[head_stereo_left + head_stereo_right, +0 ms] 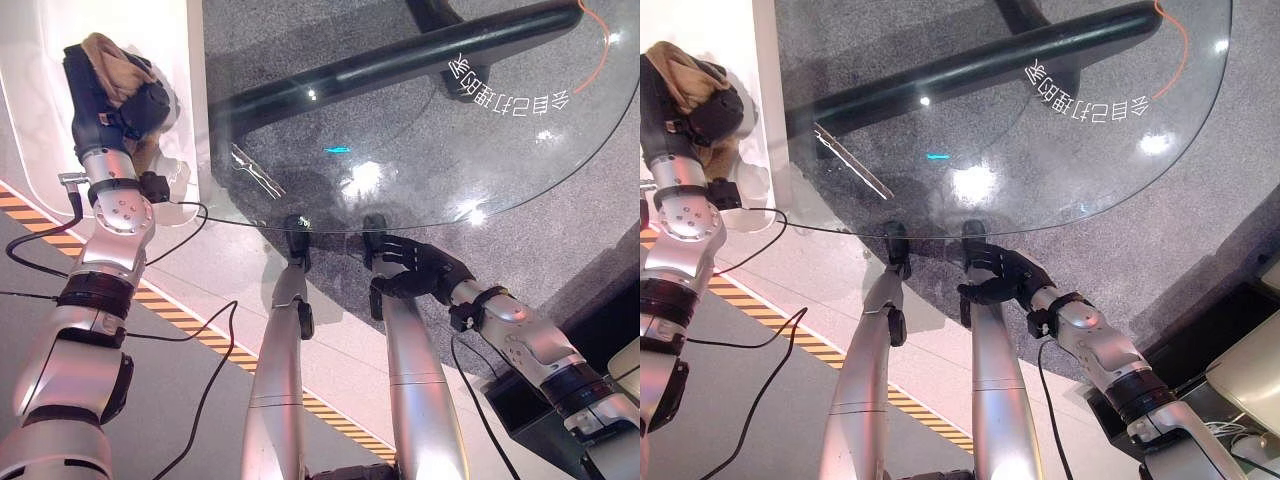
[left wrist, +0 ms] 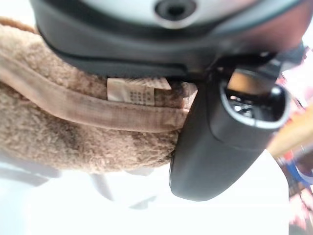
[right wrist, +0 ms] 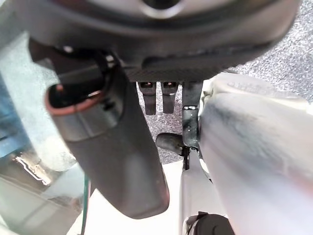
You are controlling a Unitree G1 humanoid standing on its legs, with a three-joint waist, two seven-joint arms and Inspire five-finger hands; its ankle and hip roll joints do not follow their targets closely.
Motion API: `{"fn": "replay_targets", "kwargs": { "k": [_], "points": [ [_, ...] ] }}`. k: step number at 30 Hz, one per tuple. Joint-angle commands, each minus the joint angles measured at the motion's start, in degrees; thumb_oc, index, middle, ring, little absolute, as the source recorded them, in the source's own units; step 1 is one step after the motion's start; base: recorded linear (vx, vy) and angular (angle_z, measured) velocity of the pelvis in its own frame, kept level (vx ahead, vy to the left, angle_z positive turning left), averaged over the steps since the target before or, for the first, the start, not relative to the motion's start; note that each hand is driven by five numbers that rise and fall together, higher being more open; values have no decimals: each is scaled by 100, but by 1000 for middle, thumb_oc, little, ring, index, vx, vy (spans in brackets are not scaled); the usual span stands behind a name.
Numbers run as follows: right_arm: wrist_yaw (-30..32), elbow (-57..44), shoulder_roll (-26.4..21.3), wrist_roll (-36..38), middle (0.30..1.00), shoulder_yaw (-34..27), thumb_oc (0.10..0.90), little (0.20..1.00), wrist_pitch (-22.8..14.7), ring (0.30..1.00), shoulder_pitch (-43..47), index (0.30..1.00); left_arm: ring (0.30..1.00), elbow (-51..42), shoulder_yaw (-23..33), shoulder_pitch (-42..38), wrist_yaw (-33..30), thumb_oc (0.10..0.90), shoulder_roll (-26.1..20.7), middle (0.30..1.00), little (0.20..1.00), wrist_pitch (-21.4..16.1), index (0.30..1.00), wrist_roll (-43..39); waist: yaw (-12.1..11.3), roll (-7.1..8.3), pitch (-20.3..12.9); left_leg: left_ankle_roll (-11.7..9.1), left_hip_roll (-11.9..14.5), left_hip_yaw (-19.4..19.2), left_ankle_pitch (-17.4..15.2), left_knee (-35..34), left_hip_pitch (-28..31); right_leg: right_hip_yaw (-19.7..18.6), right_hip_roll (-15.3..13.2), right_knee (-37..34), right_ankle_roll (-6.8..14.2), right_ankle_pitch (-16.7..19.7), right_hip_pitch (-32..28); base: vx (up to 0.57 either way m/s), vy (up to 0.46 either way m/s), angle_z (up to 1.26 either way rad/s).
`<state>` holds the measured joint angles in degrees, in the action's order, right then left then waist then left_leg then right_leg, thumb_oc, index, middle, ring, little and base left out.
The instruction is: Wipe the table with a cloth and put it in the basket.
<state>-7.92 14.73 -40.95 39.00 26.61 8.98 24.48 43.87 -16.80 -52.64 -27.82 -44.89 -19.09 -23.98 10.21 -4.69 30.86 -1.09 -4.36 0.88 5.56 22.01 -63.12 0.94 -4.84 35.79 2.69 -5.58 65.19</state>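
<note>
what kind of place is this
Probably a showroom or lab space: a round glass table on a black base stands on grey speckled floor, with yellow-black hazard tape. The left hand holds a brown cloth over something white.

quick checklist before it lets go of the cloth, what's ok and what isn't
1. Cloth held: ok. The left hand is curled round the brown cloth.
2. Hand over the drop spot: ok. It hangs above the white basket, left of the glass table.
3. Cloth off the table: ok. None of it lies on the glass.
4. Right hand out of the way: ok. The right hand is by the table's near edge, far from the basket.
5. Right hand free: ok. Its fingers are relaxed and hold nothing.
6. Basket contents: cannot tell.
</note>
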Motion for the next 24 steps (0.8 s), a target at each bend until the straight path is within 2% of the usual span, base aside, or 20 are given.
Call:
{"fn": "replay_targets", "kwargs": {
  "k": [1, 8, 12, 18, 20, 24],
  "points": [
    [-96, 6, 175, 144, 900, 498, 800, 900, 163, 900, -557, 900, 900, 371, 411, 60, 241, 800, -184, 900, 900, -27, 900, -419, -21, 165, -107, -136, -202, -68, -509, 352, 81, -844, 390, -732, 368, 605, 17, 0, 0, 0],
    [-91, -87, 174, 120, 900, 441, 800, 900, 258, 900, -563, 900, 900, 213, 419, 146, -16, 800, -130, 900, 900, -18, 900, -363, -10, 142, -107, -125, -234, -75, -468, 271, 182, -867, 429, -816, 355, 643, -70, 0, 0, 0],
    [-45, -157, 213, 28, 900, 413, 800, 900, 250, 900, -688, 900, 900, 27, 503, 255, 68, 800, -119, 900, 900, -315, 900, -507, -13, 108, -107, -118, -248, -72, -460, 233, 265, -881, 435, -873, 344, 652, -157, 0, 0, 0],
    [44, -288, 291, -78, 900, 361, 800, 900, 259, 900, -839, 900, 900, -274, 645, 484, -86, 800, -97, 900, 900, -388, 900, -320, -31, 61, -107, -99, -269, -66, -430, 148, 410, -890, 464, -933, 327, 652, -292, 0, 0, 0],
    [84, -300, 343, -159, 900, 341, 800, 900, 211, 900, -963, 900, 900, -586, 877, 637, 141, 800, -15, 900, 900, -840, 900, -933, -60, 24, -107, -93, -285, -47, -432, 115, 516, -877, 458, -978, 312, 633, -406, 0, 0, 0],
    [89, -252, 460, -328, 900, 276, 800, 900, 69, 900, -1170, 900, 900, -837, 1241, 975, 131, 800, 105, 900, 900, -1278, 900, -835, -91, -12, -107, -77, -301, -23, -449, 76, 698, -861, 467, -1028, 282, 603, -583, 0, 0, 0]
  ]
}}
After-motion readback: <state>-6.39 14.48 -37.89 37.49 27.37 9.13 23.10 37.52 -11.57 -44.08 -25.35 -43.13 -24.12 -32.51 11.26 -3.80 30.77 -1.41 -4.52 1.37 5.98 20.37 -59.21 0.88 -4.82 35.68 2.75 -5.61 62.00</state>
